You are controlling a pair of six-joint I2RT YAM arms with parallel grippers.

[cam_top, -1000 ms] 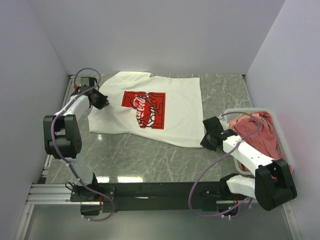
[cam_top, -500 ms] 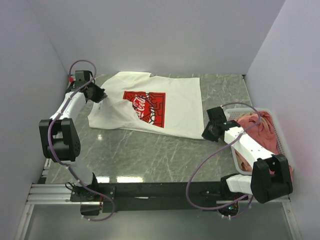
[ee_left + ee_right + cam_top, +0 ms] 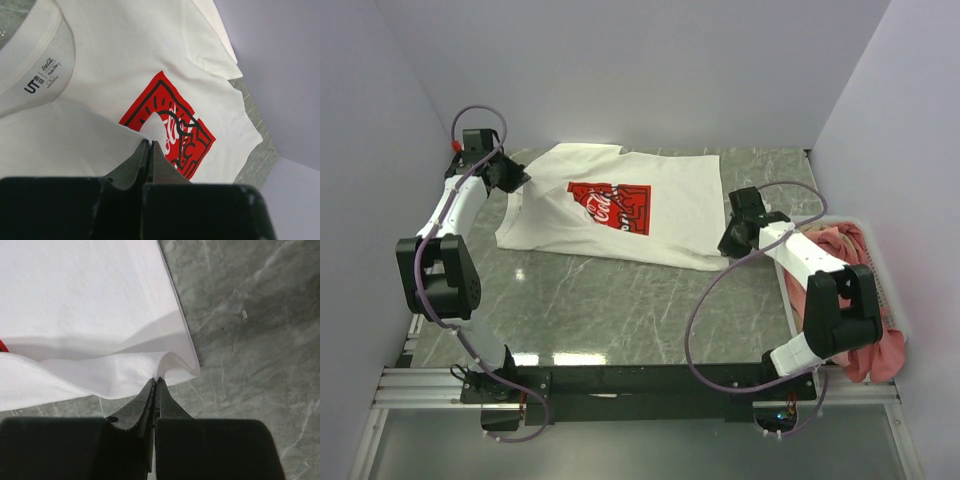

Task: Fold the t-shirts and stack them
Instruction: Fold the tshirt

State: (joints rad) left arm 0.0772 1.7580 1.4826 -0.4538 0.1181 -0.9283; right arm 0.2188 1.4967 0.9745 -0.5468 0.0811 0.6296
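A white t-shirt [image 3: 670, 215] with a red rectangular chest print [image 3: 610, 207] lies spread on the far half of the marble table. My left gripper [image 3: 516, 181] is shut on the shirt's left edge; in the left wrist view [image 3: 150, 142] its tips pinch a fold of white cloth beside the print [image 3: 192, 145]. My right gripper [image 3: 728, 246] is shut on the shirt's bottom right corner, and the right wrist view [image 3: 155, 379] shows the cloth [image 3: 85, 305] bunched at its tips. A salmon-pink t-shirt [image 3: 845, 275] lies in the basket at right.
The white slatted basket [image 3: 790, 300] stands at the right edge of the table, partly behind my right arm. Grey walls close in the far, left and right sides. The near half of the marble table [image 3: 620, 310] is bare.
Both grippers have moved toward the far side, dragging the white t-shirt with them. The shirt's near edge has shifted farther back and it covers more of the print.
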